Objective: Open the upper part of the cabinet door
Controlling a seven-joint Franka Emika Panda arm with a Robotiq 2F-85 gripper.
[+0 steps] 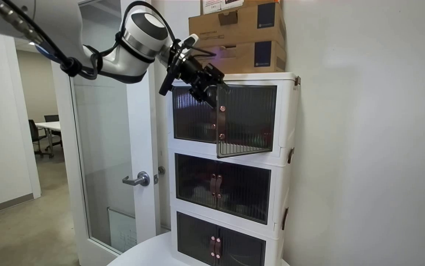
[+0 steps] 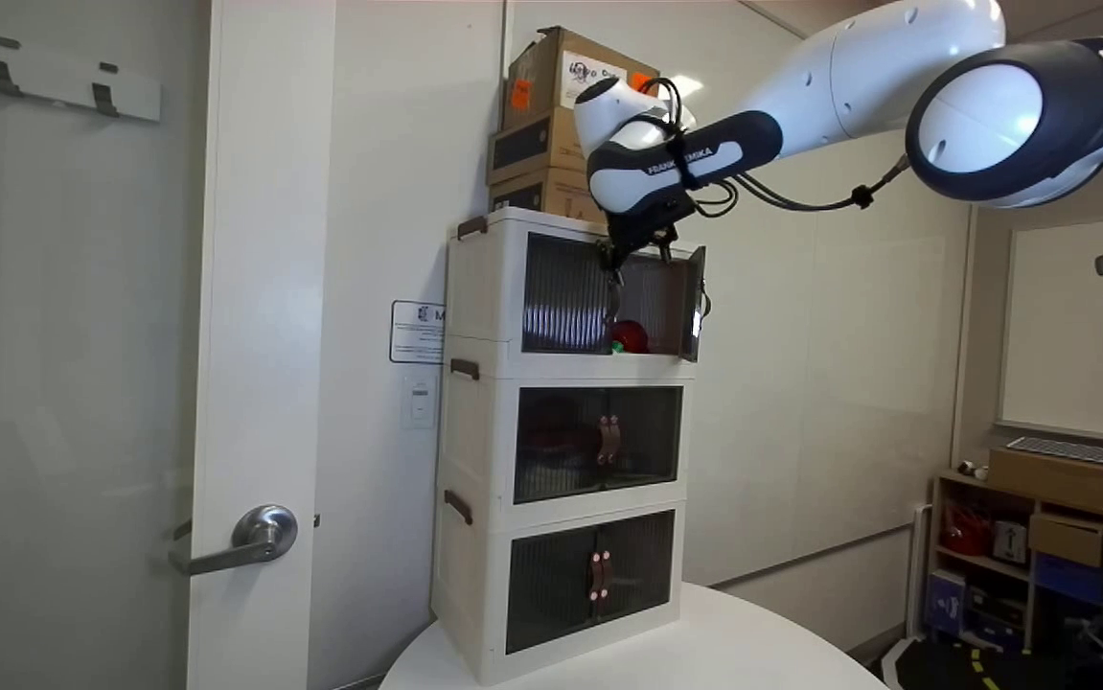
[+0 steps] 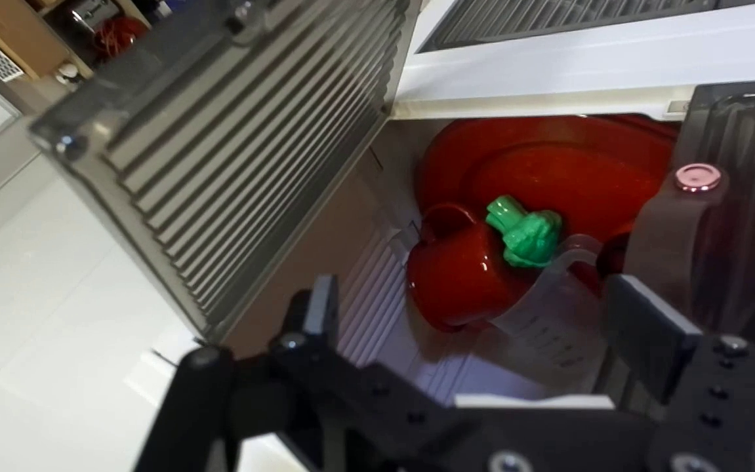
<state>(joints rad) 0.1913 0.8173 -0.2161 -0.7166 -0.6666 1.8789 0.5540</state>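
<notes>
At left in the wrist view: upper part of the cabinet door (image 3: 252, 164), one leaf standing open, ribbed and see-through, hinge edge at the side of the opening, free edge well out from the cabinet (image 3: 548, 69). Rightward, a wide gap into the top compartment. Inside, red mug (image 3: 456, 282); green piece (image 3: 531, 239) overlapping it in view, contact cannot be told; broad red dish (image 3: 548, 164) close along the white lip; clear container (image 3: 561, 311) with dark marks, to the right of the mug. Before this gap, the gripper (image 3: 472, 301): fingers (image 3: 646, 341) well apart, free room between the tips. Both exterior views place it by the upper front edge of the cabinet, cartons (image 1: 242, 62) stacked on top. In an exterior view the open leaf (image 2: 693, 307) shows as a narrow strip, with a slice of the compartment between it and the gripper. Farther right in the wrist view, one finger sits close to the brown handle (image 3: 666, 229) of the other leaf; touch cannot be told. That leaf, far right, lies flat in its frame, shut, its free edge bordering the gap.
</notes>
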